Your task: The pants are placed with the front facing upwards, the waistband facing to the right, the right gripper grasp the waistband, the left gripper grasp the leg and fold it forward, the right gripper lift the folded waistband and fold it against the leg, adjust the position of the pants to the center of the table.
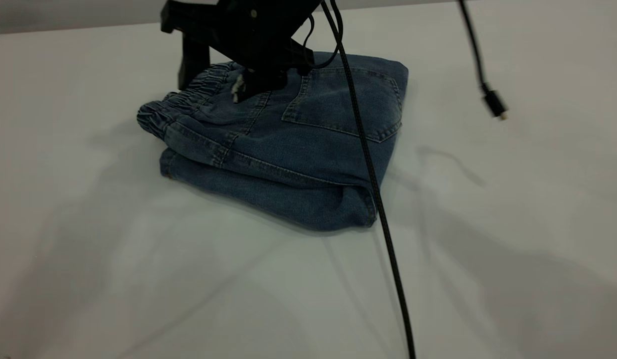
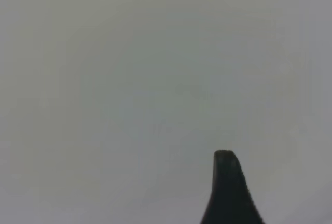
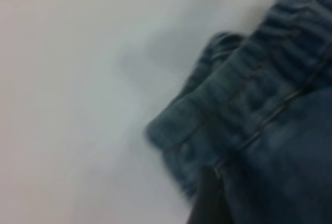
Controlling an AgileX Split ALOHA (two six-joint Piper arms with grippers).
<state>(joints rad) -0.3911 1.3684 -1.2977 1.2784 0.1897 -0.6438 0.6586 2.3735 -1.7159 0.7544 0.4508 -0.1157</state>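
The blue denim pants point(image 1: 293, 149) lie folded in a thick bundle on the white table point(image 1: 138, 279), back pocket up. The gathered waistband point(image 1: 188, 99) forms the bundle's left end. My right gripper point(image 1: 213, 87) reaches down from above and is open, one finger behind the waistband and the white-scuffed one on the denim beside it. In the right wrist view the waistband point(image 3: 259, 79) is on the right side of the frame, with one dark fingertip point(image 3: 206, 187) at the fabric's edge. My left gripper point(image 2: 228, 182) hangs over bare table point(image 2: 129, 79), away from the pants, and does not appear in the exterior view.
A black braided cable point(image 1: 373, 189) hangs from the right arm and crosses over the pants toward the table's front edge. A second cable with a loose plug point(image 1: 495, 104) dangles at the right. White tabletop surrounds the bundle on all sides.
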